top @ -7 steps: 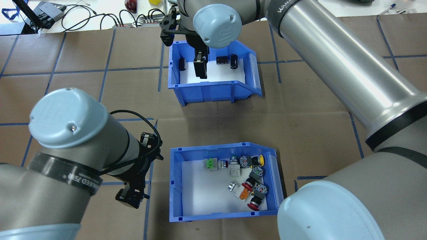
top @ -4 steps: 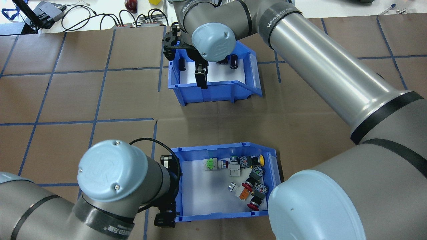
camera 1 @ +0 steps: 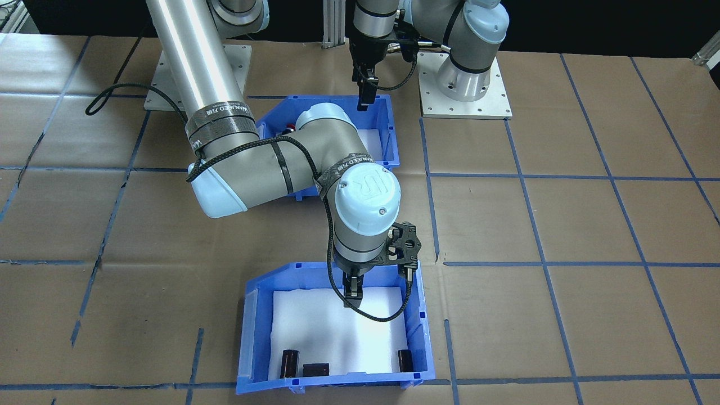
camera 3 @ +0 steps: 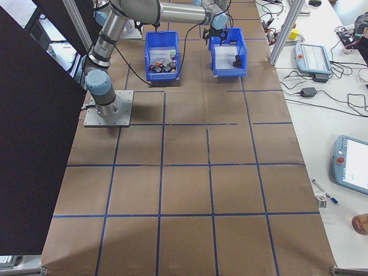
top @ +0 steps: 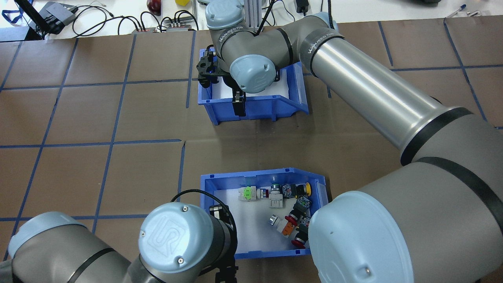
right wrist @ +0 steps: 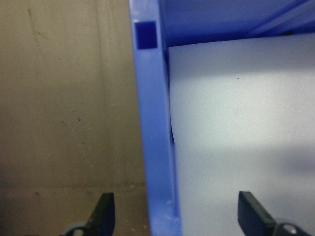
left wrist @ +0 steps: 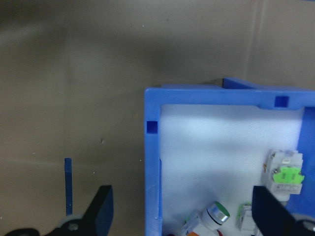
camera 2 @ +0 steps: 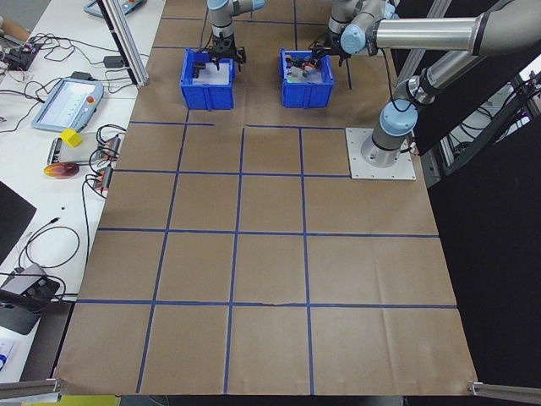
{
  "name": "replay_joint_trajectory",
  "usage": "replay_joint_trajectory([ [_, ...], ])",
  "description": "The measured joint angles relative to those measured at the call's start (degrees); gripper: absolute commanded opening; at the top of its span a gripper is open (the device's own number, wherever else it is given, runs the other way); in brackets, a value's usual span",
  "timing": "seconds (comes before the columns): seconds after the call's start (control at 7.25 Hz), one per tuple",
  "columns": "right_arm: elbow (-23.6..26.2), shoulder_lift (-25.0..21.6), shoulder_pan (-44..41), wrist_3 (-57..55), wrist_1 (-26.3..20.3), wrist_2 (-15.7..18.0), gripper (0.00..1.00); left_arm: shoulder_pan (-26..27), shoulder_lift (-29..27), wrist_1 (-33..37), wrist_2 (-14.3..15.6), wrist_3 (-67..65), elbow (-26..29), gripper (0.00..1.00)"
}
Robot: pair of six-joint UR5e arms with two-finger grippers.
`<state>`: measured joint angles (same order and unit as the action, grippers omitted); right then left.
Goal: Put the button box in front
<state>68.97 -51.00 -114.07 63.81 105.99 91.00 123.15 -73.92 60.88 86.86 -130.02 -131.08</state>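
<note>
The button box (top: 206,214) is a blue bin with a white liner, close to the robot, and it holds several colourful push buttons (top: 289,214). My left gripper (left wrist: 184,216) is open, and its fingers (left wrist: 103,209) straddle the box's robot-side wall near the left corner. From the front, the left gripper (camera 1: 364,97) hangs at that wall of the button box (camera 1: 389,138). My right gripper (right wrist: 177,216) is open and straddles the robot-side wall of the second blue bin (top: 259,107) farther out. From the front, the right gripper (camera 1: 352,293) shows at that wall.
The second bin (camera 1: 419,337) holds a few black parts (camera 1: 289,363) on white foam. Cables and devices (top: 59,13) line the table's far edge. Brown paper with blue tape lines (top: 118,141) covers the table. A teach pendant (camera 3: 313,57) lies on a side bench.
My left arm swung right, bringing its gripper from beside the button box to its robot-side wall. My right gripper moved from inside the far bin back to that bin's robot-side wall.
</note>
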Motion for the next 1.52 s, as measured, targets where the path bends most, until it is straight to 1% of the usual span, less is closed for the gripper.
replay_joint_trajectory([
  [0.14, -0.07, 0.03, -0.15, -0.11, 0.12, 0.00, 0.18, 1.60, -2.52, -2.98, 0.14, -1.50, -0.10, 0.99],
  [0.28, -0.16, -0.10, -0.30, -0.29, 0.18, 0.03, 0.12, 2.45, -4.62, -4.82, 0.15, -2.12, -0.12, 0.99],
  [0.41, -0.30, -0.37, -0.36, -0.44, 0.26, 0.07, 0.09, 2.91, -6.52, -5.71, 0.11, -2.35, -0.13, 0.98],
  [0.55, -0.44, -0.72, -0.34, -0.52, 0.57, 0.19, 0.09, 3.19, -7.94, -6.15, 0.04, -2.43, -0.10, 0.89],
  [0.69, -0.48, -1.42, -0.19, -0.54, 1.04, 0.40, 0.09, 3.33, -8.68, -6.36, 0.00, -2.46, -0.07, 0.71],
  [0.83, -0.27, -2.80, 0.35, -0.39, 1.19, 0.60, 0.09, 3.37, -9.07, -6.43, -0.02, -2.49, -0.07, 0.56],
  [0.97, 0.18, -4.68, 1.99, -0.10, 0.98, 0.77, 0.09, 3.40, -9.34, -6.46, -0.05, -2.53, -0.06, 0.47],
  [1.24, 1.53, -7.76, 8.22, 3.61, 0.30, 0.87, 0.09, 3.41, -9.88, -6.49, -0.13, -3.09, -0.10, 0.08],
  [1.38, 3.39, -9.61, 12.00, 8.30, 0.14, 0.89, 0.09, 3.42, -10.13, -6.53, -0.60, -3.47, -0.17, 0.00],
  [1.52, 6.23, -12.14, 16.57, 13.67, 0.16, 0.84, 0.09, 3.42, -10.26, -6.63, -2.13, -3.63, -0.23, 0.00],
])
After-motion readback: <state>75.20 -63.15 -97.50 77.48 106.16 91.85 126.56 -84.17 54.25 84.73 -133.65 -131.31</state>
